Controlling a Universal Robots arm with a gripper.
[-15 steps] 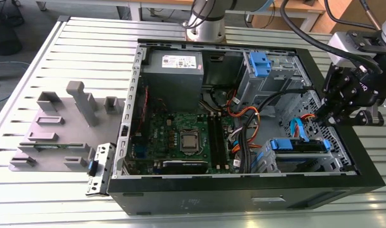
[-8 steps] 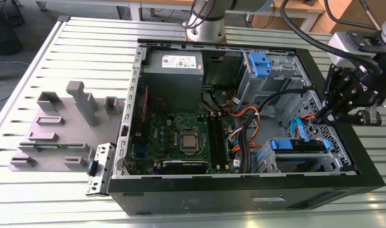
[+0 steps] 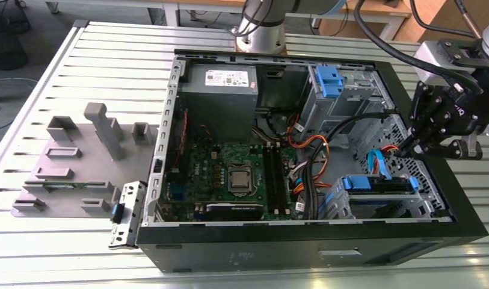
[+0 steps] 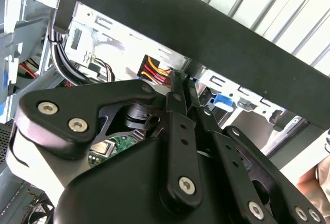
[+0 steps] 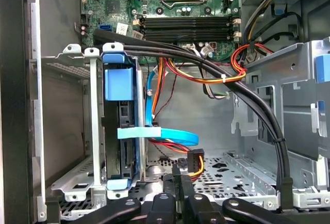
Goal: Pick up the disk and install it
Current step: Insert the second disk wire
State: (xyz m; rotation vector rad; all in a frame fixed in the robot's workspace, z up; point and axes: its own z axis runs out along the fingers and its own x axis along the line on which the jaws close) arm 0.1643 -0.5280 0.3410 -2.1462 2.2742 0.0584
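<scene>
Hanging over the open computer case at the exterior view's right, the gripper points down inside the case wall. Fingers pressed together with nothing between them; both wrist views show the two tips side by side, touching. Empty grip.

The disk sits on edge in the metal drive cage, slid in between the cage walls, blue handle tab facing out. A light blue flat cable curves away from its side. The first wrist view shows this plainly; in the exterior view the same disk reads as a blue-railed block low in the case, just beside the gripper.

The first wrist view also takes in the motherboard and a thick black cable bundle crossing the bay. Exterior view adds the grey power supply at the far corner and a grey fixture block on the slatted table, well apart from the case.
</scene>
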